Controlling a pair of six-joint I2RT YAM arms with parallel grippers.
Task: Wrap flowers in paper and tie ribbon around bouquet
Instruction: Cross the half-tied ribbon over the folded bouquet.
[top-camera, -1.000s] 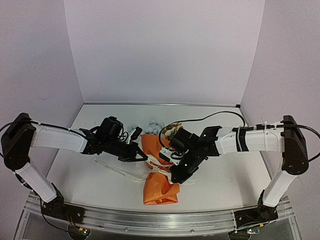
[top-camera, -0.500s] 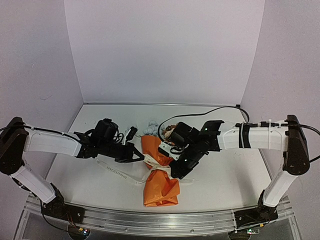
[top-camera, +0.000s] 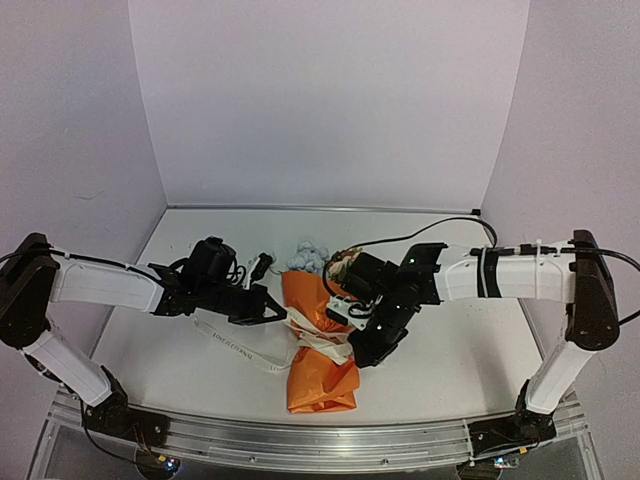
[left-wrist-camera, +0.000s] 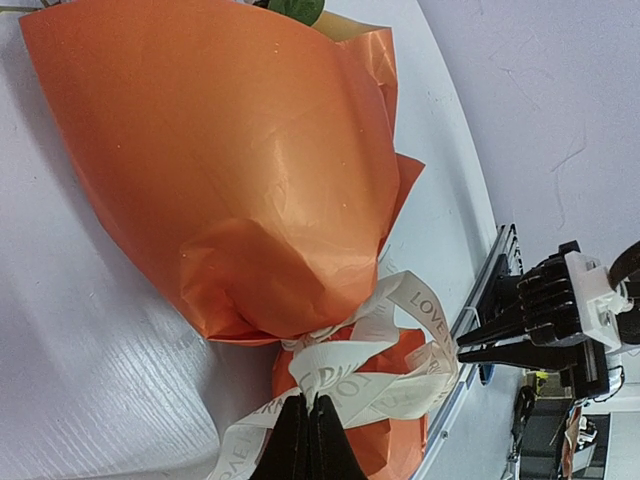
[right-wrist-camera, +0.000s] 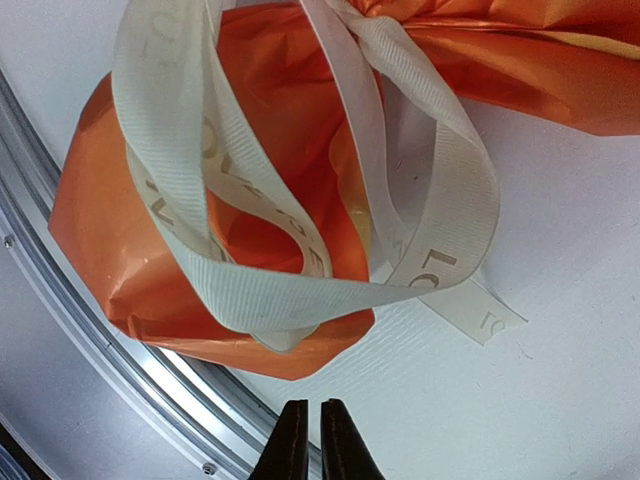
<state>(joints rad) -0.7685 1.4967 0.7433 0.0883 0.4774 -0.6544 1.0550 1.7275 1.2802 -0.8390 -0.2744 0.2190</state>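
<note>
- Your right gripper (right-wrist-camera: 312, 410) has just let its jaws part by a sliver. It now grips nothing, and the ribbon (right-wrist-camera: 160, 100) loops sit slack just beyond its tips.
- Your left gripper (left-wrist-camera: 307, 410) stays pinched tight on a ribbon strand beside the knot.
- The bouquet (top-camera: 320, 380) lies on the table (top-camera: 450, 350) between the arms, with its blooms at the far end and its waist cinched.
- The tie looks nearly done, but those loose loops probably still need snugging.

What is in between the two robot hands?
The orange bouquet, with the white ribbon around its middle, lies between the left fingers and the right fingers. The top view shows it best.
</note>
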